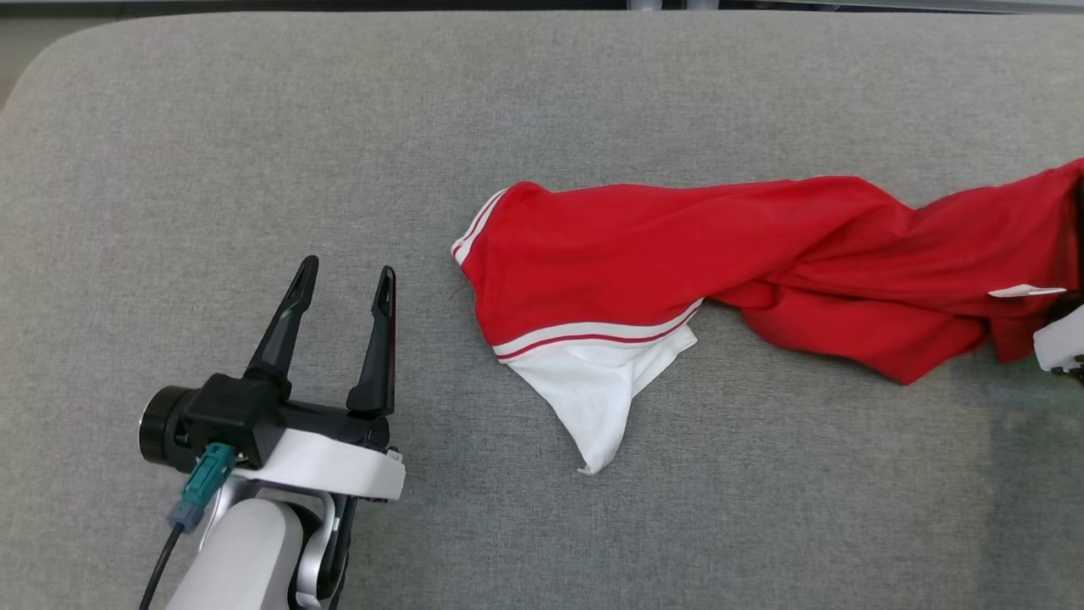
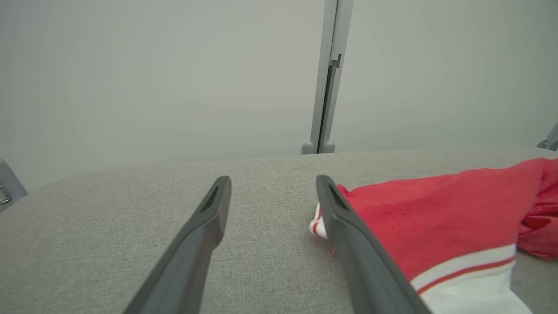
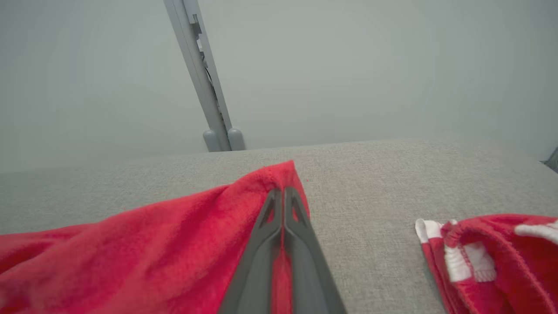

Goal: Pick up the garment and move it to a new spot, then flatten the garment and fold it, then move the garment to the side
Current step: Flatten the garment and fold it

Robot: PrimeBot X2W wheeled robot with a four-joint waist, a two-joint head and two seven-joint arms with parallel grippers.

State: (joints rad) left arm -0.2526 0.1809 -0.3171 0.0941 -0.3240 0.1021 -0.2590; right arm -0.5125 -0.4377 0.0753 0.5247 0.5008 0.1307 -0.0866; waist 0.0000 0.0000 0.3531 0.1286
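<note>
Your left gripper [image 1: 348,268] hovers spread wide over the grey padded surface [image 1: 212,127], near the striped edge, probably ready to help flatten. The red-and-white garment [image 1: 677,254] lies twisted across the middle. Your right gripper [image 3: 284,194] is pressed together, pinching its red fabric, about to let it go.

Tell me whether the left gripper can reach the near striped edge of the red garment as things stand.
Probably yes. The left gripper stands open and empty, and bare grey surface lies between it and the striped edge of the garment, with nothing lying across the way.
</note>
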